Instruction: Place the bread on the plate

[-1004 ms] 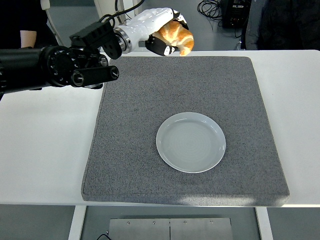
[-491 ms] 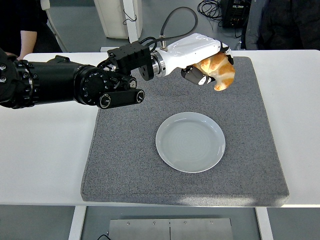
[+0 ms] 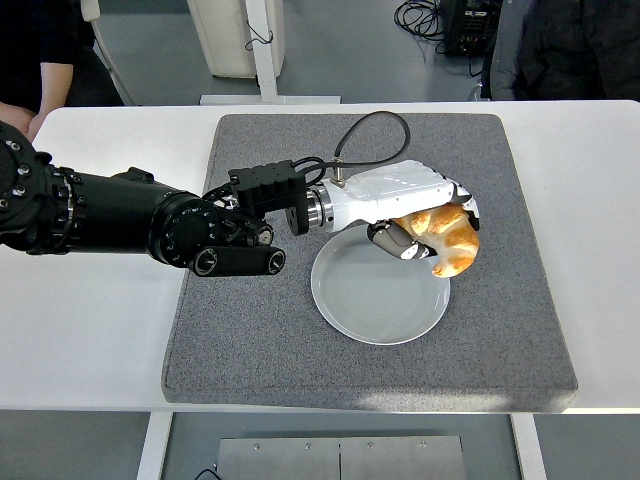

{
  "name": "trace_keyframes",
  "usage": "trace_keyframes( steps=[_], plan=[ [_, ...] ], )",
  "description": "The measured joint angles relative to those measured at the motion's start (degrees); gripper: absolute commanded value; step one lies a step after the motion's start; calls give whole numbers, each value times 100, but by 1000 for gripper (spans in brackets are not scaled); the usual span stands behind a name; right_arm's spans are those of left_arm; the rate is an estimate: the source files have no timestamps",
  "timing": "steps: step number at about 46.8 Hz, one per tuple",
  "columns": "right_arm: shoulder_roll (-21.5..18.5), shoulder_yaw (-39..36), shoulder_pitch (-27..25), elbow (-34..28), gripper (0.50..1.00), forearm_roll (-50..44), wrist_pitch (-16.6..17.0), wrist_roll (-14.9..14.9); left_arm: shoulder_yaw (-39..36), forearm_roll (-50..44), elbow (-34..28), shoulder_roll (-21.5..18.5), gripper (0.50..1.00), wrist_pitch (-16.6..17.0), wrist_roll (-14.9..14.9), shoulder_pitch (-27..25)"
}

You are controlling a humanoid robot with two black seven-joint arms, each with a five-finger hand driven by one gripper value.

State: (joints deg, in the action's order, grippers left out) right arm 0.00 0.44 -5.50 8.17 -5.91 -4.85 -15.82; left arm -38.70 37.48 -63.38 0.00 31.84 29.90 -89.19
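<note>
A golden croissant [image 3: 448, 240], the bread, is held in my left hand [image 3: 425, 228], whose white fingers are curled around it. The hand hovers over the upper right part of the pale round plate [image 3: 370, 300], which lies in the middle of the grey mat [image 3: 250, 340]. The croissant hangs just above the plate's right rim. My black left arm [image 3: 120, 215] reaches in from the left edge. My right arm is out of view.
The grey mat covers most of the white table [image 3: 90, 320]. A person's dark sleeve and hand [image 3: 30, 110] show at the top left, and another dark figure [image 3: 575, 45] at the top right. Cables lie on the floor behind the table.
My left hand has carried the croissant from the mat's far edge down and toward me, and it now hovers low over the plate.
</note>
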Motion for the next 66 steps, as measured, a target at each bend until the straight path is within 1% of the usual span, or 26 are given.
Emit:
trace_keyframes(
  steps=[6, 15, 21, 35, 44, 61, 62, 63, 64, 66],
  plan=[
    [0, 0, 3, 0, 1000, 0, -1, 0, 3, 143, 116, 0, 500, 2, 3, 361],
    [0, 0, 4, 0, 1000, 1, -1, 0, -6, 162, 163, 0, 500, 65, 19, 596],
    [0, 0, 3, 0, 1000, 2, -1, 0, -20, 249, 169, -48, 500, 72, 57, 684],
    [0, 0, 3, 0, 1000, 3, -1, -1, -58, 583, 298, -471, 500, 70, 70, 923],
    [0, 0, 4, 0, 1000, 3, 0, 0, -46, 640, 411, -486, 500, 67, 77, 1068],
    [0, 0, 5, 0, 1000, 3, -1, 0, 7, 630, 416, -481, 500, 67, 59, 1150],
    [0, 0, 5, 1, 1000, 2, -1, 0, 17, 629, 418, -482, 504, 68, 54, 1166],
    [0, 0, 5, 0, 1000, 2, 0, 0, 18, 629, 419, -482, 529, 67, 48, 1175],
    [0, 0, 3, 0, 1000, 3, 0, 0, 18, 629, 426, -482, 545, 67, 45, 1181],
    [0, 0, 4, 0, 1000, 2, 1, 0, 27, 603, 451, -483, 563, 68, 38, 1189]
  ],
)
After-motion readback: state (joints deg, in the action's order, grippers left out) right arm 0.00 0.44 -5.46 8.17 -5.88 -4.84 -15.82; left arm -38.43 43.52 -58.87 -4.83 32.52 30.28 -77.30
